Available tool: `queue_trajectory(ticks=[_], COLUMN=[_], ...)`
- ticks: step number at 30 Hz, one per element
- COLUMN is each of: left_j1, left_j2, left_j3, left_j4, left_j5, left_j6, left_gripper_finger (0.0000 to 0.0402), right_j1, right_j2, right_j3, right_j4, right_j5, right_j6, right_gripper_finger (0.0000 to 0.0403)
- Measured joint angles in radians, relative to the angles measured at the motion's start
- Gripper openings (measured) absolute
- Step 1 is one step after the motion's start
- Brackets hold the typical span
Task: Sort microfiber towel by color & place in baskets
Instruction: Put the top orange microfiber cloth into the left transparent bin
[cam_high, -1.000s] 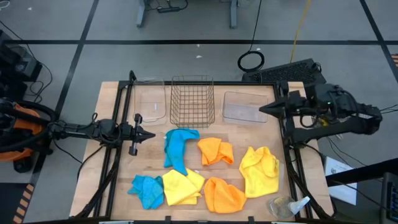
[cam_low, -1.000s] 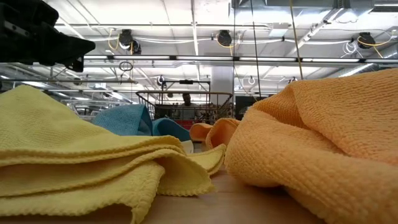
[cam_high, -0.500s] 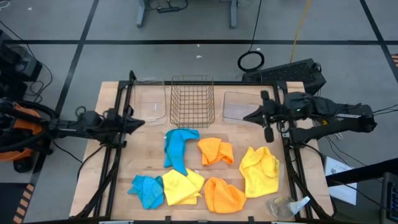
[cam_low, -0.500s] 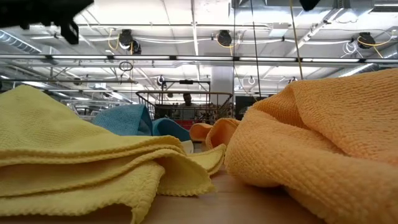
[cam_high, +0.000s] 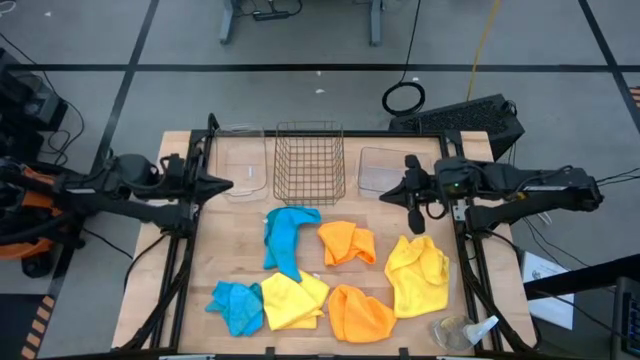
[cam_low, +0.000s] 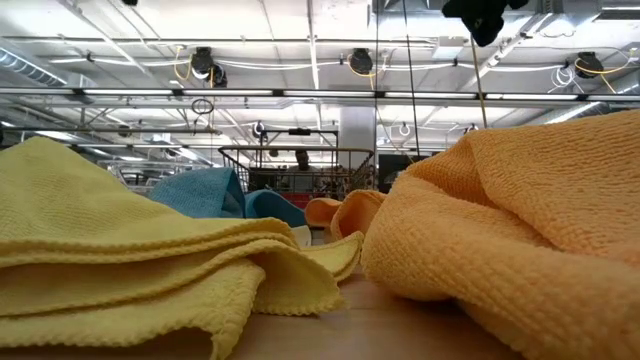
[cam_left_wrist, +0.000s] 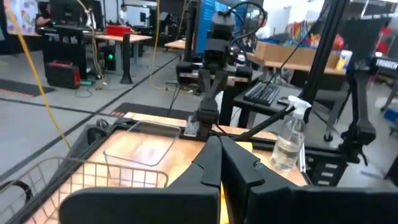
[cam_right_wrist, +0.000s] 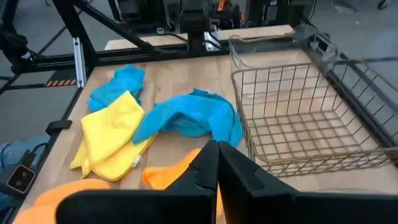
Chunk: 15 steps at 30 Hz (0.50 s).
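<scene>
The wire basket (cam_high: 310, 160) stands at the table's far edge between 2 clear tubs (cam_high: 243, 160) (cam_high: 390, 170). In front of the basket lie 6 towels: 2 blue (cam_high: 287, 236), 2 orange (cam_high: 346, 242), 2 yellow (cam_high: 418, 270). The left gripper (cam_high: 226, 184) is clenched and empty, beside the tub left of the basket. The right gripper (cam_high: 388, 192) is clenched and empty, over the tub on its right.

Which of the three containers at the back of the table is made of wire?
The middle one, the wire basket. It is dark open mesh, while the left tub and the right tub beside it are clear plastic. All three look empty.
</scene>
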Motion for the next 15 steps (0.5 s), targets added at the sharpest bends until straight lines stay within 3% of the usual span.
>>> queue_trajectory(ticks=[2,6,8,10,15], left_j1=[0.0,-0.012,-0.024,-0.037,-0.06], left_j2=[0.039,0.093,0.115,0.132,0.177], left_j3=[0.025,0.033,0.033,0.033,0.033], left_j4=[-0.001,-0.006,-0.004,-0.004,-0.028], left_j5=[0.043,0.328,0.409,0.402,0.223], left_j6=[0.021,0.108,0.128,0.132,0.098], left_gripper_finger=[0.0002,0.0002,0.0002,0.0002,0.0002], right_j1=[0.004,0.038,0.061,0.084,0.137], right_j2=[0.011,0.034,0.04,0.046,0.065], right_j3=[0.0,0.0,0.0,0.0,0.0], right_j4=[0.0,-0.003,0.0,0.0,0.0], right_j5=[0.0,0.0,0.001,0.002,0.005], right_j6=[0.012,0.024,0.024,0.024,0.048], right_gripper_finger=[0.0,0.0,0.0,0.0,0.0])
